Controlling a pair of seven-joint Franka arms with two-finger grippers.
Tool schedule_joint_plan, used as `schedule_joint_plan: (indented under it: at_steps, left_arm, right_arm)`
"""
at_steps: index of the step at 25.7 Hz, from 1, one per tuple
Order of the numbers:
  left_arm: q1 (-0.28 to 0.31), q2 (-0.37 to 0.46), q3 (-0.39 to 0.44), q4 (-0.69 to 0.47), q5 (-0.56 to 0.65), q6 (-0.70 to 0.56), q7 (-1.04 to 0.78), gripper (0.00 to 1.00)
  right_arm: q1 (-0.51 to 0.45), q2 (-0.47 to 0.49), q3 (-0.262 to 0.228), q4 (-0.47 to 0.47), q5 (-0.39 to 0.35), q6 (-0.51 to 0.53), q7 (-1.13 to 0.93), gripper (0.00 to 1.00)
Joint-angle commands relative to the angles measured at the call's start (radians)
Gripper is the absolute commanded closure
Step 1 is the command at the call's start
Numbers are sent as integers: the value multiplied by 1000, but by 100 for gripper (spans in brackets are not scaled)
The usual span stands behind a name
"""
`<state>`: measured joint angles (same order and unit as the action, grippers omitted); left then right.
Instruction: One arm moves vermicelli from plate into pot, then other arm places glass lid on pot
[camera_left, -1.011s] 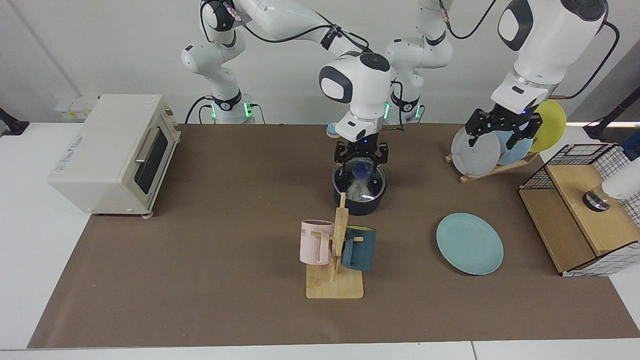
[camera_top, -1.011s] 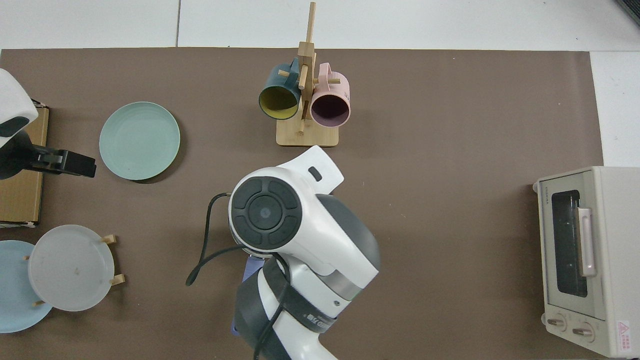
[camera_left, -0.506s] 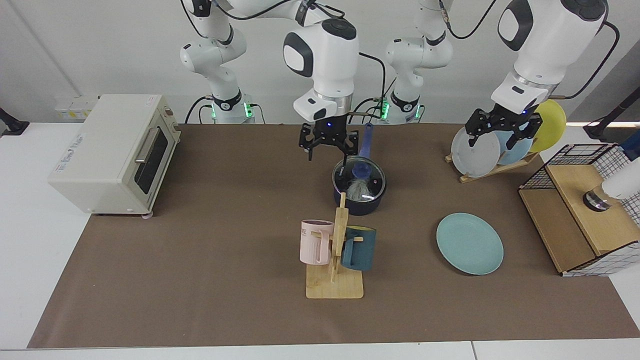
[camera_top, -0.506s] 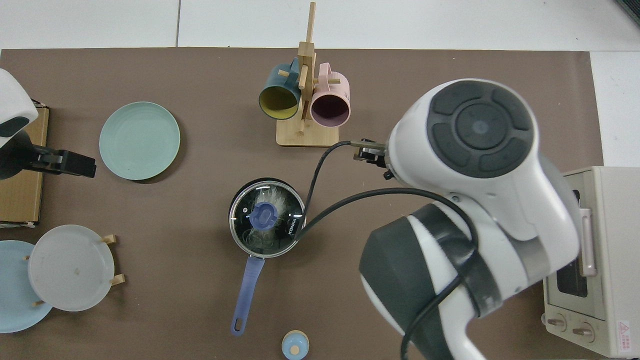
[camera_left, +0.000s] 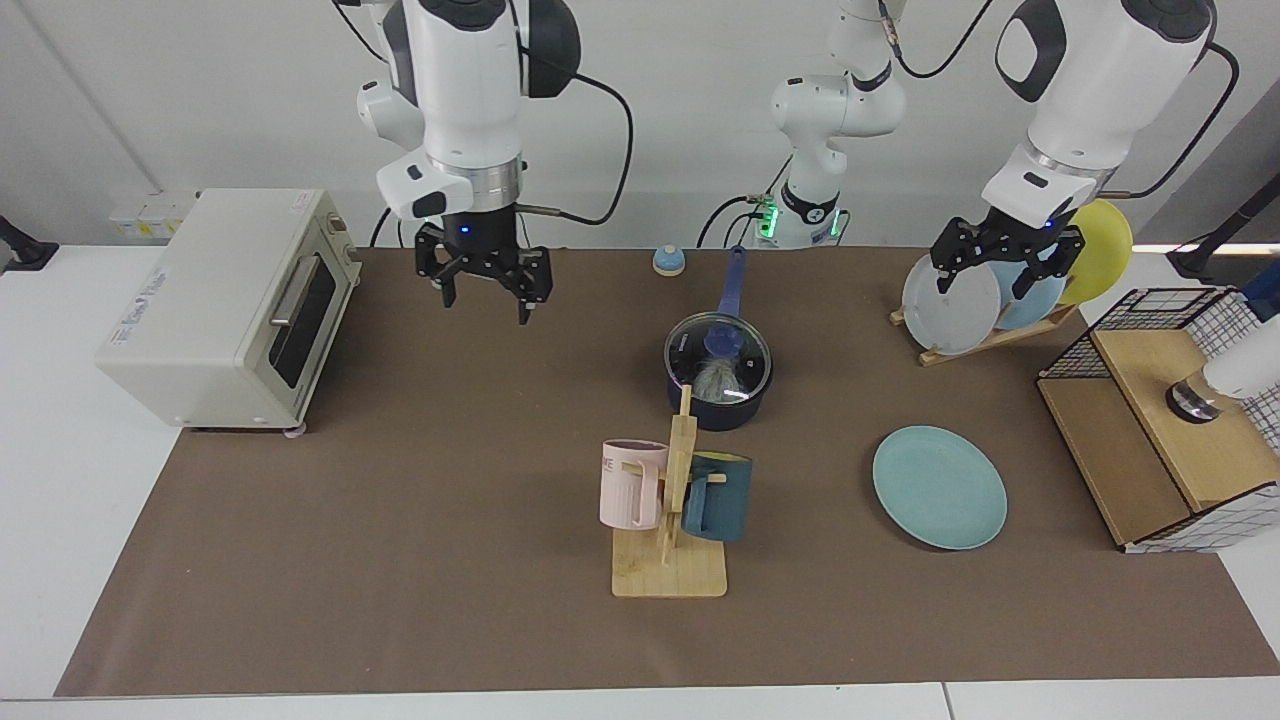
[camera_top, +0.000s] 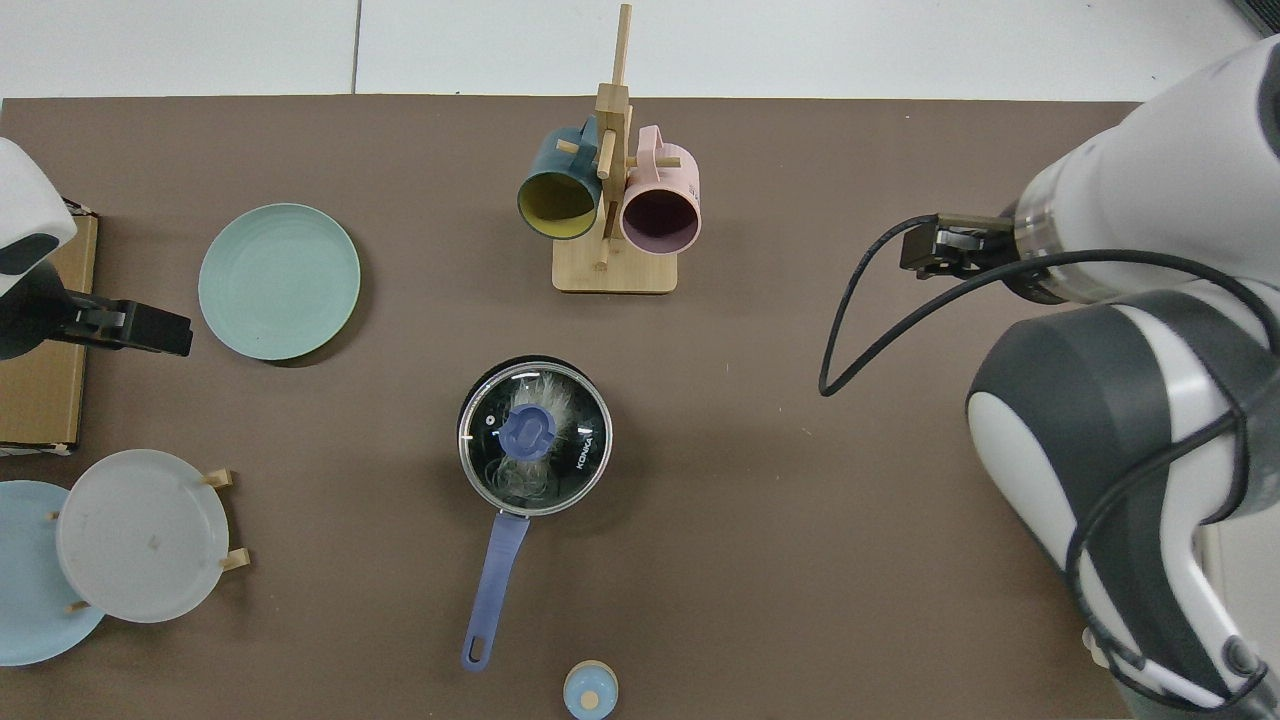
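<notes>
The dark navy pot (camera_left: 718, 400) (camera_top: 535, 437) stands mid-table with its long blue handle pointing towards the arm bases. The glass lid (camera_left: 735, 352) (camera_top: 565, 470) with its blue knob sits flat on the pot's rim. Through the glass shows the vermicelli (camera_left: 714, 379) (camera_top: 552, 398), a pale tangle inside the pot. The teal plate (camera_left: 940, 487) (camera_top: 279, 281) lies bare. My right gripper (camera_left: 485, 285) hangs open and empty well away from the pot, near the toaster. My left gripper (camera_left: 1003, 268) waits open and empty in front of the plate rack.
A toaster oven (camera_left: 230, 300) (camera_top: 1150, 500) stands on the right arm's side. A wooden mug stand (camera_left: 672, 500) (camera_top: 612, 200) holds a pink and a dark teal mug just in front of the pot. A plate rack (camera_left: 985, 290), a wire basket (camera_left: 1170, 420) and a small blue knob (camera_left: 668, 261) are nearby.
My right gripper let go of the lid's knob, rose and swung away from the pot towards the toaster. The lid stays on the pot. The left arm has not moved.
</notes>
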<state>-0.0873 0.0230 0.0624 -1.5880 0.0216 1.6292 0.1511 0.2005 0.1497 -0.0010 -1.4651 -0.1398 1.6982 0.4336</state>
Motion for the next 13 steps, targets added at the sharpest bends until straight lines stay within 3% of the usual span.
schedule_joint_plan:
  at_steps: [1, 13]
  left_arm:
    - [-12, -26, 13, -24, -15, -12, 13, 0]
    - [-12, -26, 13, -24, -15, -12, 13, 0]
  right_arm:
    - [-79, -24, 16, -27, 3, -18, -78, 1]
    - [-142, -39, 16, -66, 45, -26, -177, 1]
